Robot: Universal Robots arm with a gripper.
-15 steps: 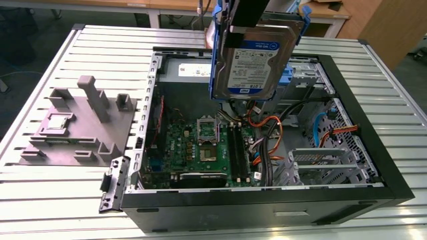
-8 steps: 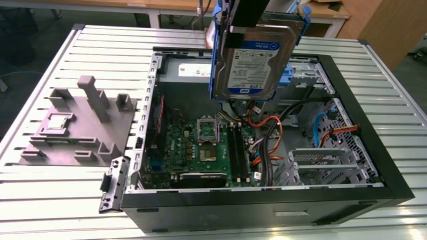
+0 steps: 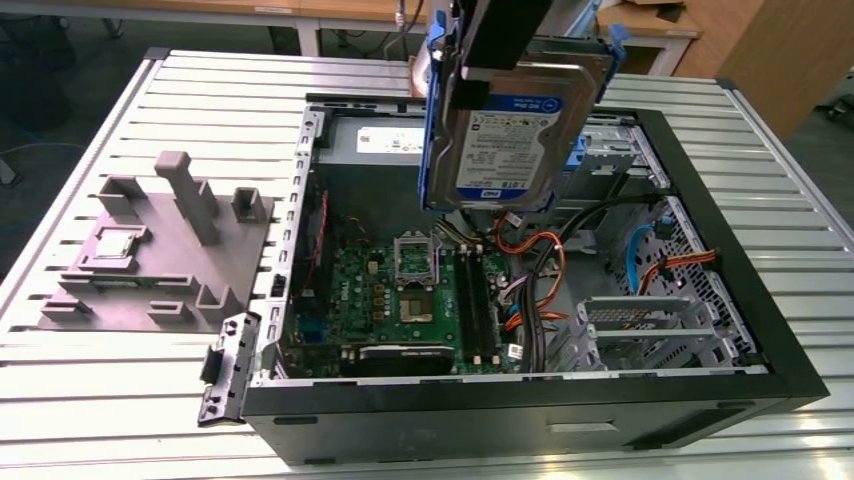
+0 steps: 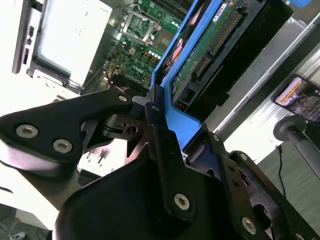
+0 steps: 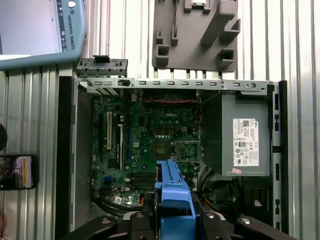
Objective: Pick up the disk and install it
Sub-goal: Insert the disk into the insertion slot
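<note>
The disk, a silver-grey hard drive with a white-and-blue label and bright blue rails, hangs upright and slightly tilted above the open computer case. My gripper comes down from above and is shut on its upper end. In the second wrist view the black fingers clamp the blue rail, with the disk's green circuit board beside it. In the first wrist view the blue rail sticks out from the gripper over the motherboard.
Inside the case are the motherboard, orange and black cables and a metal drive cage. A grey fixture block sits on the slatted table at the exterior view's left. A phone lies beside the case.
</note>
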